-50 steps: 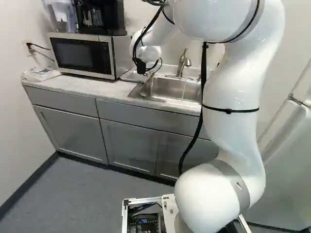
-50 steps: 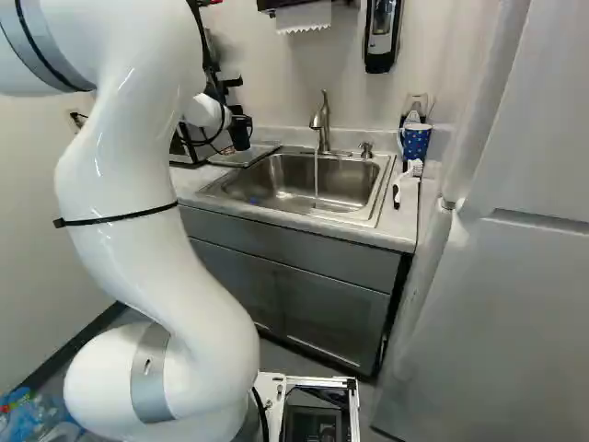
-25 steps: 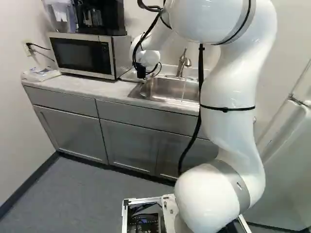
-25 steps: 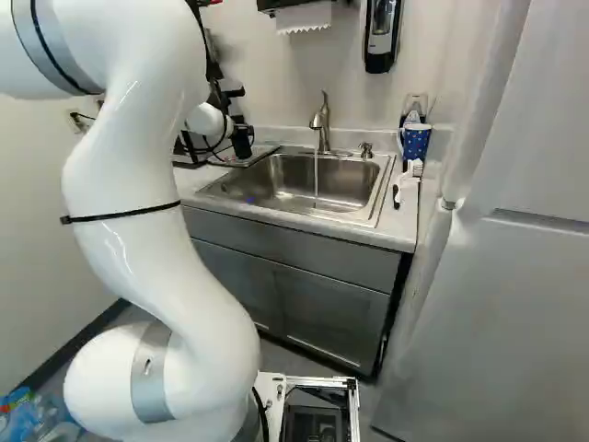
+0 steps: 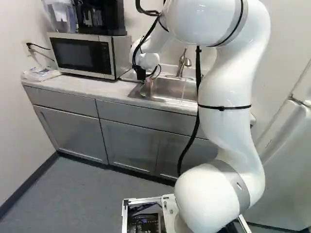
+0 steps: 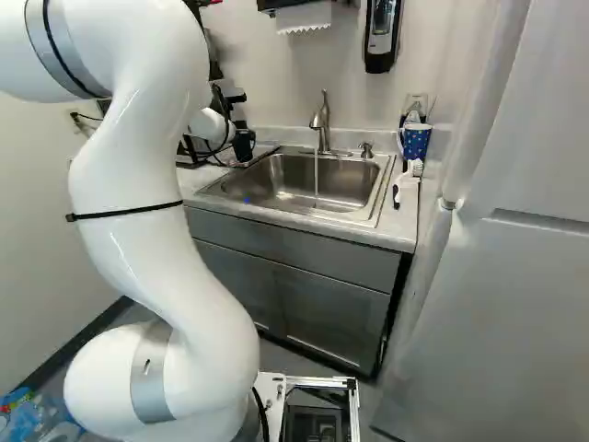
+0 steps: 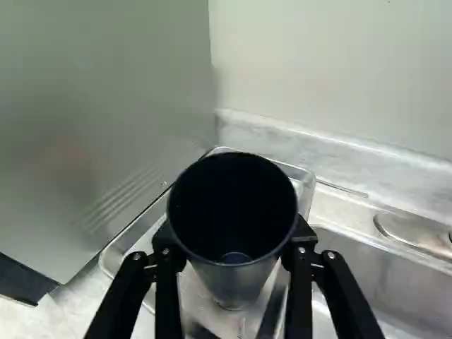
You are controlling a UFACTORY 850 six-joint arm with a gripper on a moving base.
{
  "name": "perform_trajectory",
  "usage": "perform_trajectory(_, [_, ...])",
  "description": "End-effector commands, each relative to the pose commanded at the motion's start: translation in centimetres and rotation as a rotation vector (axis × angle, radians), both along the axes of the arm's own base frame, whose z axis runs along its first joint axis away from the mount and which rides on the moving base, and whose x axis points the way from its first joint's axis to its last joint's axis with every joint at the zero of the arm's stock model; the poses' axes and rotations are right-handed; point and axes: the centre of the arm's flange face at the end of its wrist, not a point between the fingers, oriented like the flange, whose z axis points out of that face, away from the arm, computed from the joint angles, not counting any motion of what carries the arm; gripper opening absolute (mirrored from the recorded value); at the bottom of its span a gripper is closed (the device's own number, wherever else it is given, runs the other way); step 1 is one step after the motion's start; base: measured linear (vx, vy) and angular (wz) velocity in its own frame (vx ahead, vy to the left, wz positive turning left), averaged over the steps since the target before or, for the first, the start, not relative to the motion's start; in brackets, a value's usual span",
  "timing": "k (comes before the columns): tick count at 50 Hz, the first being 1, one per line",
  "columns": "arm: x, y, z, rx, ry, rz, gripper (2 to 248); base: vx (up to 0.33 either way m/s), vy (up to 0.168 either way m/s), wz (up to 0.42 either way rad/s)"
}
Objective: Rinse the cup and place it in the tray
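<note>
Beside a microwave (image 5: 80,56), on a pale table (image 5: 85,87) against a light wall, the last stretch of a dishwashing job is pictured. Within the tool (image 7: 233,240), a dark cup (image 7: 233,282) is clasped from both sides, its mouth turned toward the wrist camera. Beneath it, a shallow metal tray (image 7: 304,178) is set between the microwave and the sink (image 6: 350,175), where a thin stream of water (image 6: 316,180) is being let down by the faucet (image 6: 321,124). By this placing, the rinse is judged to be finished, though no proof of it is offered; the cup has been brought over the tray but has not been released. Left to be done, it seems, are any final lowering, the opening of the tool and its withdrawal. Whether the cup's base is touching the tray cannot be told. Its inside is largely lost in darkness, and any drops there cannot be made out. Part of the tray is covered by the cup and tool in the wrist view, while little of the grip is revealed in the base views.
</note>
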Motion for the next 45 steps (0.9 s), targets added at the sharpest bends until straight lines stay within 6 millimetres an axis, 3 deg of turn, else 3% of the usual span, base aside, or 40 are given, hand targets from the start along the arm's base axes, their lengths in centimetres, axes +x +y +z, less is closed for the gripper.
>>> perform_trajectory(1, [0.0,0.0,0.0,0.000,0.000,0.000,128,0.000,0.000,0.000])
perform_trajectory(2, [0.0,0.0,0.0,0.000,0.000,0.000,155,0.000,0.000,0.000])
perform_trajectory(6, [0.0,0.0,0.0,0.000,0.000,0.000,155,0.000,0.000,0.000])
perform_trajectory(7, [0.0,0.0,0.0,0.000,0.000,0.000,189,0.000,0.000,0.000])
perform_trajectory(12, [0.0,0.0,0.0,0.000,0.000,0.000,189,0.000,0.000,0.000])
perform_trajectory(13, [0.0,0.0,0.0,0.000,0.000,0.000,224,0.000,0.000,0.000])
perform_trajectory(17, [0.0,0.0,0.0,0.000,0.000,0.000,224,0.000,0.000,0.000])
perform_trajectory(18, [0.0,0.0,0.0,0.000,0.000,0.000,247,0.000,0.000,0.000])
perform_trajectory(45, [-0.3,-0.1,2.6,0.010,-0.041,0.000,247,0.000,0.000,0.000])
